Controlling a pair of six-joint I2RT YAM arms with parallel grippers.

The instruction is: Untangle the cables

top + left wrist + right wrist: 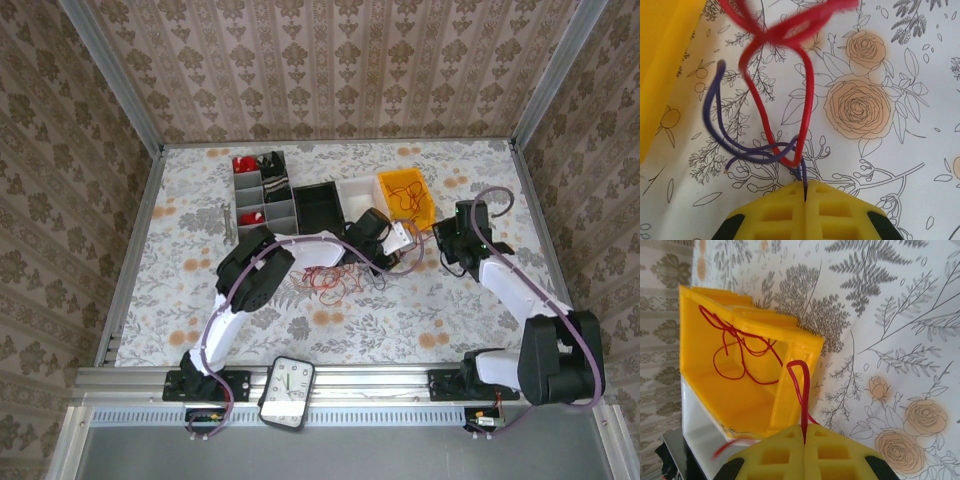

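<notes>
Floral tablecloth (180, 290), patterned walls (300, 70) round it. Cables (335, 280): most sit in a loose red-and-dark tangle mid-table, just in front of the bins. Some red wires (732, 335) already lie in the yellow bin (705, 390). I'd call it partly done: a few strands sorted, main knot left to pull apart.

Left gripper (805, 192) is clamped on a purple wire (706, 117), with a red one hooked through it. Only the purple runs out of the closed jaws — red rises to a blurred knot at the top of the wrist view, purple curls off left toward the bin's edge. They cross near the jaws, so not separated yet.

Right gripper (804, 435) is pinched on a single red loop (806, 395), which stands up against the yellow bin's outer wall.

From above, the left gripper sits between the tangle and the yellow bin, the right one off the bin's front right corner. Left of that bin, in a row: white bin (358, 190), black bin (320, 208), grey organizer (283, 212).
</notes>
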